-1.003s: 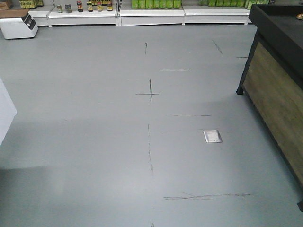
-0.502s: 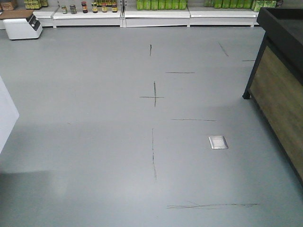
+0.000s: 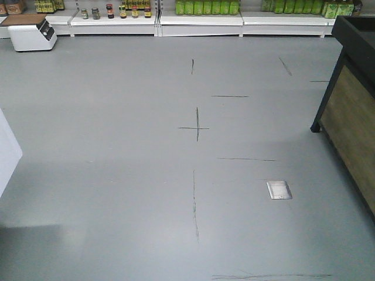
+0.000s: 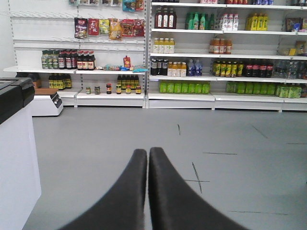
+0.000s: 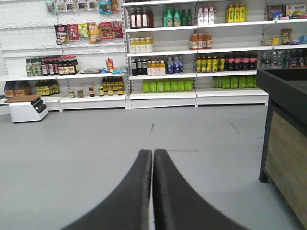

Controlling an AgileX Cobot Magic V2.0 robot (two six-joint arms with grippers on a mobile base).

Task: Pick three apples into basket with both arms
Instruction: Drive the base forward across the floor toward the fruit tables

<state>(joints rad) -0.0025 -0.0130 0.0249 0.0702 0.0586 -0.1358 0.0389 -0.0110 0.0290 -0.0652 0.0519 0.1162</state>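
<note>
A grey floor (image 3: pixel 117 175) is seen across the front view, marked by thin dark scuff lines and 1 cross (image 3: pixel 197 127). A small metal plate (image 3: pixel 279 190) is set into it at the near right. Along the far wall, white shelves (image 3: pixel 199 20) are stocked with green bottles (image 3: pixel 208 7) and small jars (image 3: pixel 117 10), and a white machine (image 3: pixel 32 35) is placed at the far left beside them. A dark counter (image 3: pixel 351 111) with a wood-panelled side is seen at the right edge, and the corner of a white cabinet (image 3: pixel 7 155) is cut off at the left edge. In the wrist views, the left gripper (image 4: pixel 147 152) and the right gripper (image 5: pixel 152 152) are held above the floor, facing the shelves, each with its 2 black fingers pressed together and nothing between them. The apples and the basket are shown in none of the views, so their place cannot be told.
</note>
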